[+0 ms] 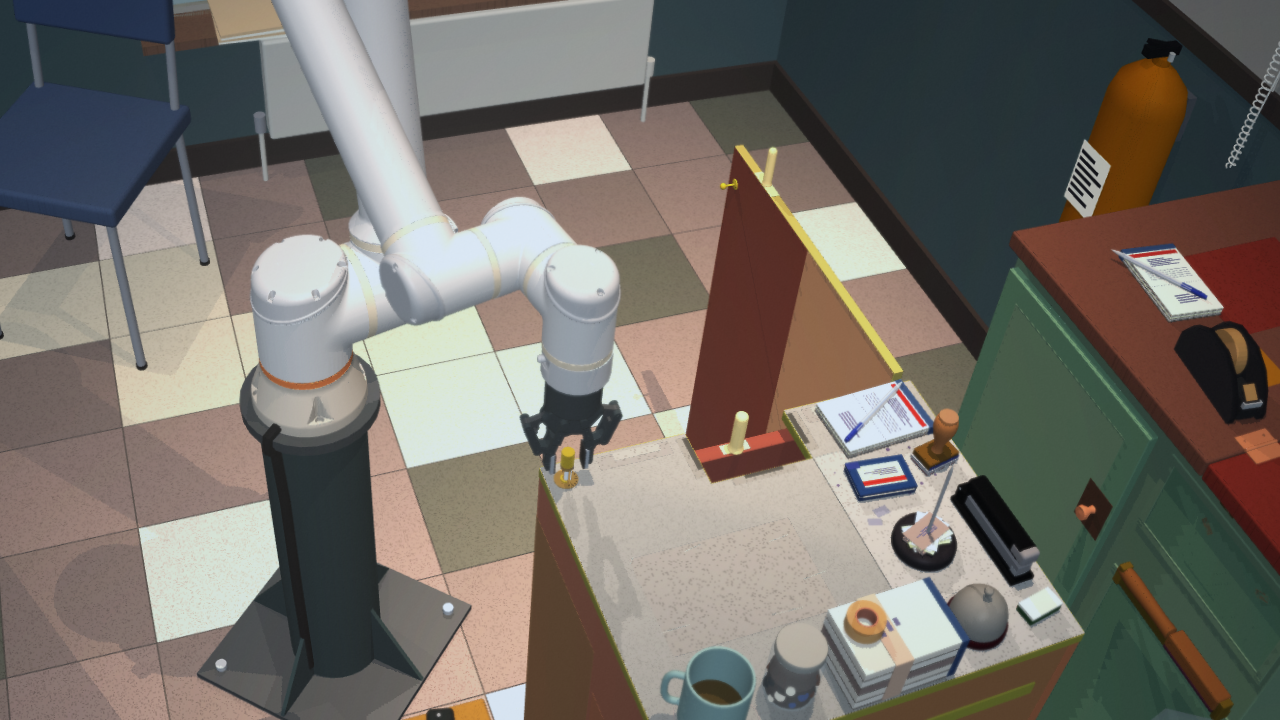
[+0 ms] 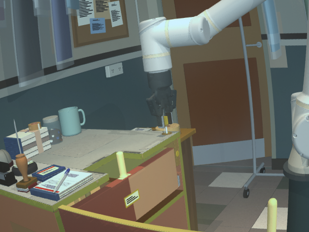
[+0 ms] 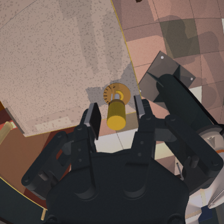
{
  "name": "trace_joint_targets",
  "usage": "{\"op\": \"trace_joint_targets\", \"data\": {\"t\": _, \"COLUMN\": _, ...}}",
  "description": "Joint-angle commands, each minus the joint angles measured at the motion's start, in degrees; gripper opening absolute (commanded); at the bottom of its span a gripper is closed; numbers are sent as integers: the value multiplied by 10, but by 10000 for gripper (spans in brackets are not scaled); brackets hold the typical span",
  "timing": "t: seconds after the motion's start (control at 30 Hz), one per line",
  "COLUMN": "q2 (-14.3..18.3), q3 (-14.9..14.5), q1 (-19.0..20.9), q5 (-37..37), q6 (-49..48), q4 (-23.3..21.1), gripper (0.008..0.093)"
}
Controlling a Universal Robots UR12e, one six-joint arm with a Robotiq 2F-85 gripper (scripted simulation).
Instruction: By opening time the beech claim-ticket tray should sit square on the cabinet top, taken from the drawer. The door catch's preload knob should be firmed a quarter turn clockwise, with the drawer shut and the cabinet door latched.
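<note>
The yellow ribbed preload knob [image 3: 116, 118] stands upright on its round dial plate [image 3: 117, 93] at the far corner of the cabinet top. My gripper [image 3: 115, 110] is straight above it, open, and holds nothing; the knob [image 1: 567, 460] stands between the fingers. The cabinet door [image 1: 761, 313] stands swung wide open, with a cream peg handle [image 1: 770, 167] at its far end. The drawer [image 2: 139, 179] is shut, with a cream peg handle [image 2: 121, 161] on its front. The beech tray is not in sight; the drawer's inside is hidden.
A teal mug [image 1: 713, 690] stands at the cabinet top's near edge beside a grey jar [image 1: 797, 664], a stack of books with a tape roll [image 1: 895, 638], a bell [image 1: 979, 613], a stapler [image 1: 995, 529], a stamp [image 1: 940, 439] and notepads [image 1: 877, 416]. My pedestal [image 1: 313, 555] stands left.
</note>
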Motion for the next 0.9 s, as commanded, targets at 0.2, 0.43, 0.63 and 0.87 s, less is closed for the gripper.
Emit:
{"op": "trace_joint_targets", "data": {"t": 0.2, "q2": 0, "q3": -1, "q1": 0, "q5": 0, "q6": 0, "q4": 0, "gripper": 480}}
{"op": "trace_joint_targets", "data": {"t": 0.43, "q2": -3, "q3": -4, "q1": 0, "q5": 0, "q6": 0, "q4": 7, "gripper": 480}}
{"op": "trace_joint_targets", "data": {"t": 0.63, "q2": -10, "q3": -14, "q1": 0, "q5": 0, "q6": 0, "q4": 23, "gripper": 480}}
{"op": "trace_joint_targets", "data": {"t": 0.87, "q2": -20, "q3": -30, "q1": 0, "q5": 0, "q6": 0, "q4": 49, "gripper": 480}}
